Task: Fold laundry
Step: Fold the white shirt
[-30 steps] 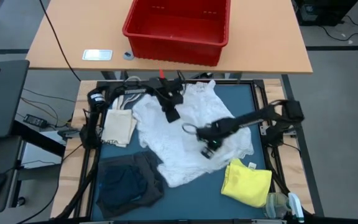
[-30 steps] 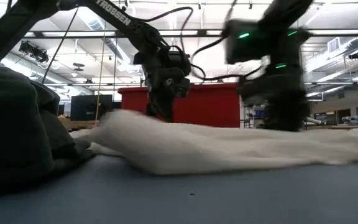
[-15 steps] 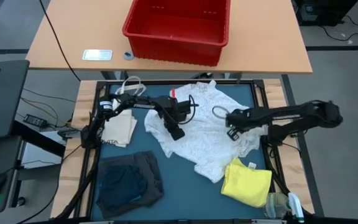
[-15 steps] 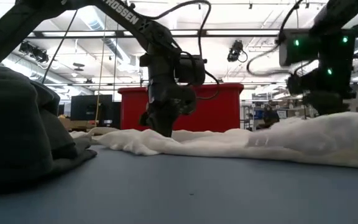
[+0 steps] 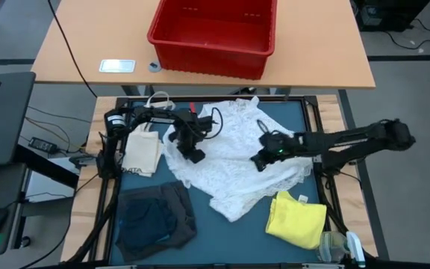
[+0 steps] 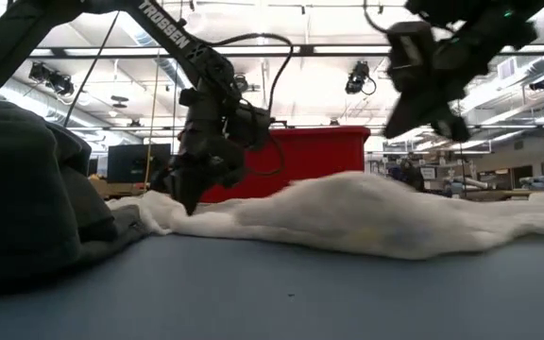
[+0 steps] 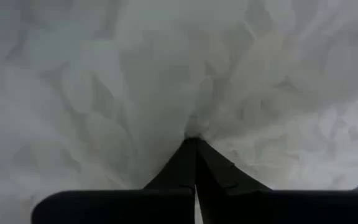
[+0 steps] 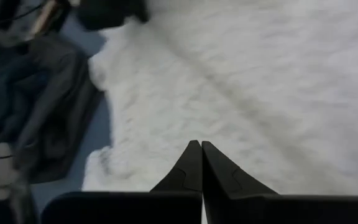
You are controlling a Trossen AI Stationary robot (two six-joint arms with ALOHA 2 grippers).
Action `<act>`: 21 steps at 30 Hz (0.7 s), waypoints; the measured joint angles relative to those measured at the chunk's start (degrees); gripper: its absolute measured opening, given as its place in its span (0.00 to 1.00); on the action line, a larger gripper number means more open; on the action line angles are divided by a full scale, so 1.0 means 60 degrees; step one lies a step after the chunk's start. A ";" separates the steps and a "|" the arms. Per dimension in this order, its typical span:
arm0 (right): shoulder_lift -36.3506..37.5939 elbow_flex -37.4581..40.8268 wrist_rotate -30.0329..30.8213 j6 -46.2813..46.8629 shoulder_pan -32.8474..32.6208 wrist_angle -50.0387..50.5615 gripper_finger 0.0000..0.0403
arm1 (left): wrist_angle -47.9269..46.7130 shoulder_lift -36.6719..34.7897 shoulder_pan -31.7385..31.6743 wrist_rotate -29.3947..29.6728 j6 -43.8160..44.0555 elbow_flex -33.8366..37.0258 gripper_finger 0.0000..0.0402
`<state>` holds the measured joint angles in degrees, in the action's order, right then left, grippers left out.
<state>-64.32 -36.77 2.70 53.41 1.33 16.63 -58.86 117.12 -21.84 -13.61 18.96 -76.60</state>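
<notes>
From overhead, yellow garment [image 5: 296,218] shows, hidden down low; the left [image 5: 197,156] gripper, not the right [image 5: 259,164], pinches the white lacy one [image 5: 230,161], arms reaching inward.

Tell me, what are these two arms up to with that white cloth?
They are spreading it out for folding. Both arms are over the white lacy garment spread mid-table. The left gripper is shut, down at its left edge, and seems to pinch the fabric. The right gripper is shut too, raised above the cloth near its middle. A yellow garment and a dark pile lie at the near edge, folded.
</notes>
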 joint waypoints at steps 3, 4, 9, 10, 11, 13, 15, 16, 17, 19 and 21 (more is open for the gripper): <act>-0.1291 0.0000 -0.0442 0.0001 -0.0274 -0.1763 0.00 | -0.0081 -0.0478 -0.0252 0.0413 0.0289 0.0066 0.01; -0.1749 0.0000 -0.0596 0.0002 -0.0351 -0.2334 0.00 | 0.0055 -0.0647 -0.0338 0.0583 0.0380 0.0075 0.01; -0.4027 -0.0690 -0.0851 -0.0439 -0.0577 -0.3487 0.00 | 0.0640 -0.1129 -0.0427 0.0546 0.0230 0.0034 0.01; -0.4446 -0.0939 -0.0939 -0.0677 -0.0571 -0.3491 0.00 | 0.0688 -0.1123 -0.0398 0.0502 0.0191 0.0038 0.01; -0.4894 -0.1207 -0.0970 -0.0893 -0.0570 -0.3482 0.00 | 0.0709 -0.1114 -0.0361 0.0460 0.0168 0.0041 0.01; -0.5664 -0.1755 -0.1066 -0.1365 -0.0566 -0.3469 0.00 | 0.0833 -0.1093 -0.0292 0.0397 0.0157 0.0038 0.01; -0.6373 -0.2282 -0.1280 -0.1723 -0.0566 -0.3489 0.00 | 0.1271 -0.1030 -0.0271 0.0369 0.0173 0.0052 0.01; -0.6676 -0.2501 -0.1581 -0.1872 -0.0572 -0.3487 0.00 | 0.1499 -0.1013 -0.0287 0.0365 0.0251 0.0101 0.01; -0.6922 -0.2676 -0.2047 -0.2024 -0.0613 -0.3487 0.00 | 0.1660 -0.1012 -0.0301 0.0341 0.0425 0.0153 0.01; -0.7122 -0.2843 -0.3085 -0.2289 -0.0872 -0.3259 0.00 | 0.2034 -0.1027 -0.0332 0.0332 0.0755 0.0257 0.01; -0.7013 -0.2874 -0.3953 -0.2611 -0.1367 -0.2917 0.00 | 0.1995 -0.1027 -0.0397 0.0375 0.0856 0.0350 0.01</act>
<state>-106.40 -54.02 -21.02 37.74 -6.87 -0.88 -46.89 110.96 -24.23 -11.36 24.10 -74.50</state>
